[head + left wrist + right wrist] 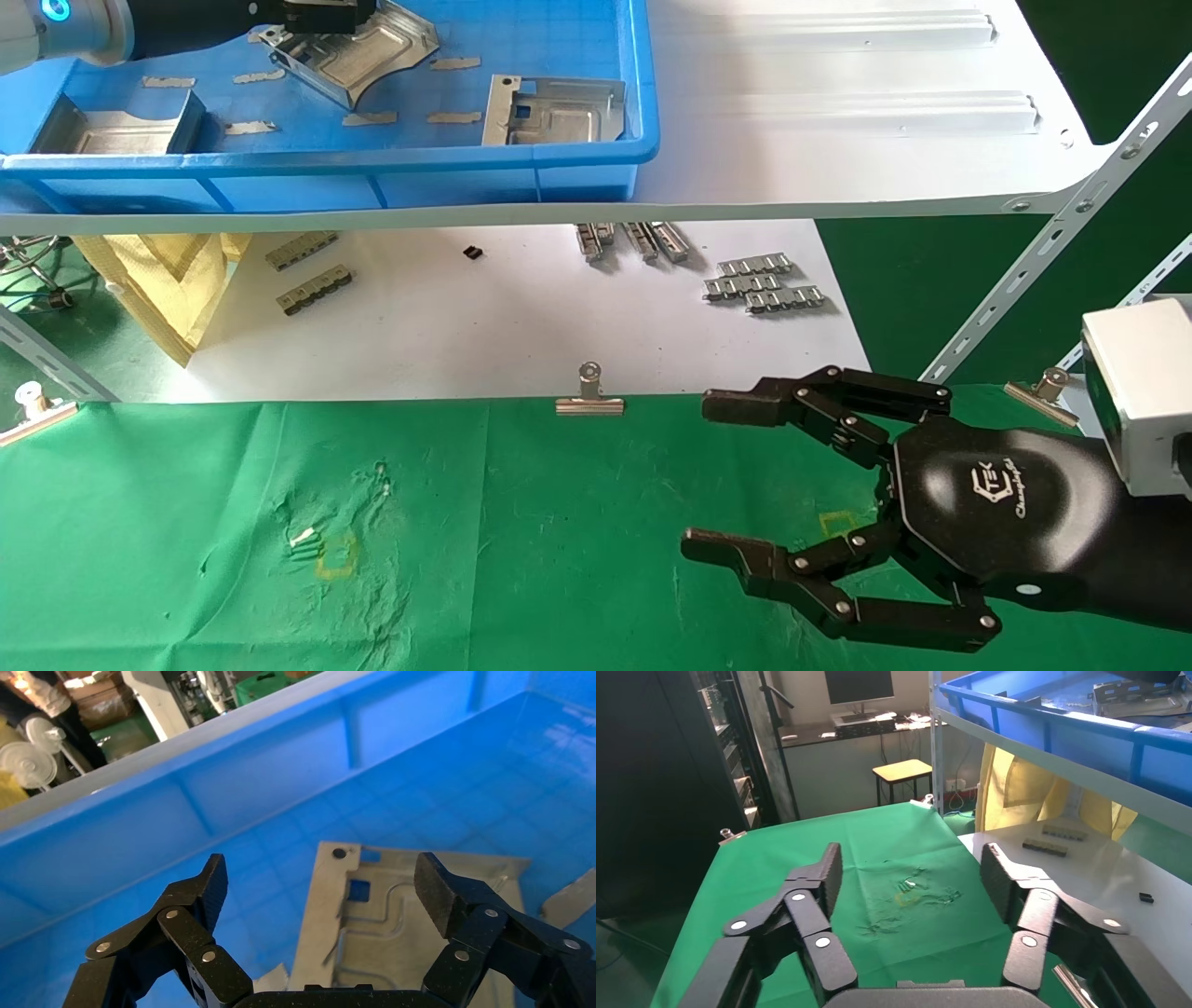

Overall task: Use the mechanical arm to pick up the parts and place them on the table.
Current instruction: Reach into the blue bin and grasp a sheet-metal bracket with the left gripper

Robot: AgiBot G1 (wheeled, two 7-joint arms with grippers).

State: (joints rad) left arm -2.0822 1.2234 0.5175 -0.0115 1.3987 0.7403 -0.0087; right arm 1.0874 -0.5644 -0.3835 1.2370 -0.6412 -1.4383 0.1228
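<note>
- The left pincer [320, 892] hangs released inside the blue tray [596, 163], just above one metal plate [407, 917].
- This plate looks thin, stiff and slippery; a bent rim seems the best place to hold.
- The right pincer [717, 475] waits released over the green counter [186, 522], below the tray.

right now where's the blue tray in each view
Head view: blue tray at top left, on the white shelf, left gripper inside it.
Left wrist view: its floor and walls fill the picture.
Right wrist view: upper right corner.
Shared landmark: a silver part lying in the tray.
</note>
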